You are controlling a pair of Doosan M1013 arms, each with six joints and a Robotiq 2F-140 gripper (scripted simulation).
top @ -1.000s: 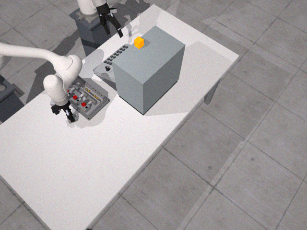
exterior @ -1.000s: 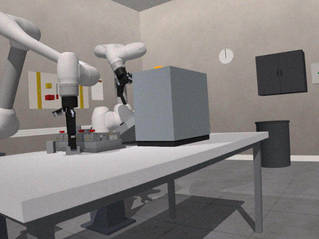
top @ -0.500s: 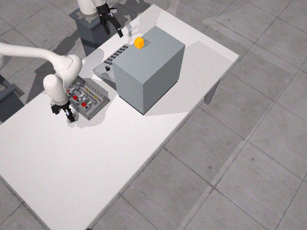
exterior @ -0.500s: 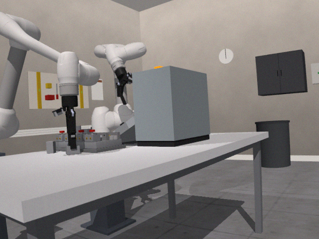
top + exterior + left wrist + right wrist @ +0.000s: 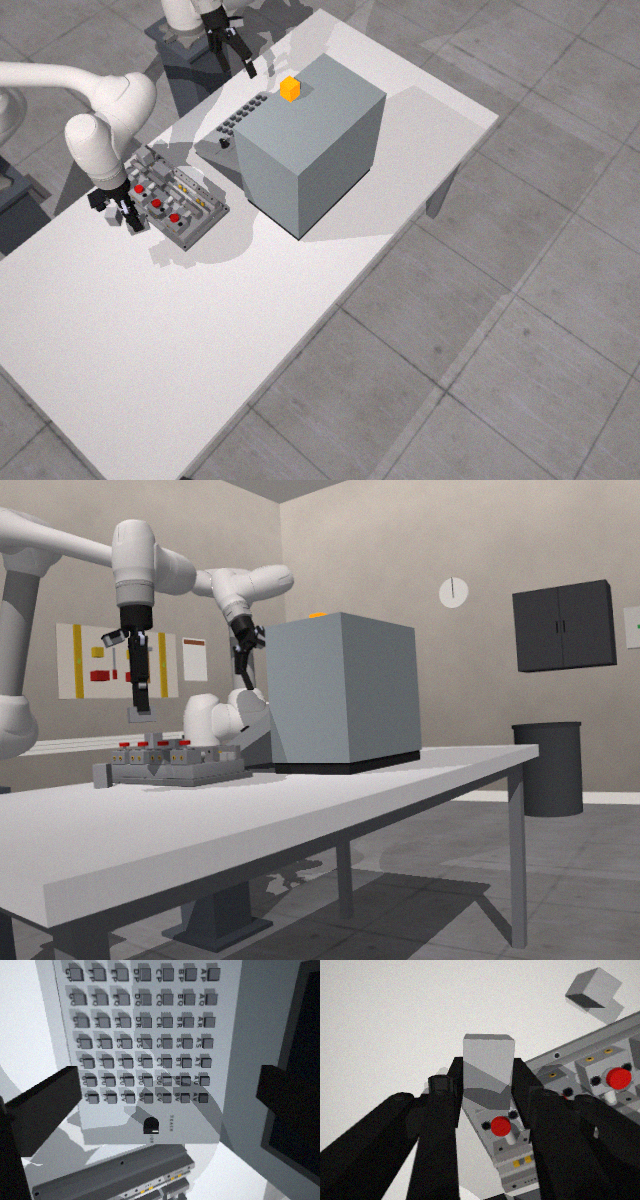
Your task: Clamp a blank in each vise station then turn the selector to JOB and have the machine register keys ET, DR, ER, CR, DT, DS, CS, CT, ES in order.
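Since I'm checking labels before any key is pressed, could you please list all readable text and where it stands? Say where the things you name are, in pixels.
"TEACH": keypad panel (image 5: 208, 150) (image 5: 110, 1130), beside the selector (image 5: 223, 143) (image 5: 151, 1125).
"AP": panel, by its key (image 5: 214, 974).
"AR": same panel.
"AS": same panel.
Many other key labels: readable too, same panel. Some key labels, the mark under the selector, the vise fixture's (image 5: 517, 1180) print: too small or blurred.

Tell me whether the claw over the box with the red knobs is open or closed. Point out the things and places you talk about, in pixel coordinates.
Closed on a grey block (image 5: 113, 216) (image 5: 134, 715) (image 5: 488, 1062): the right gripper's (image 5: 488, 1077) fingers touch its two sides, above the table.
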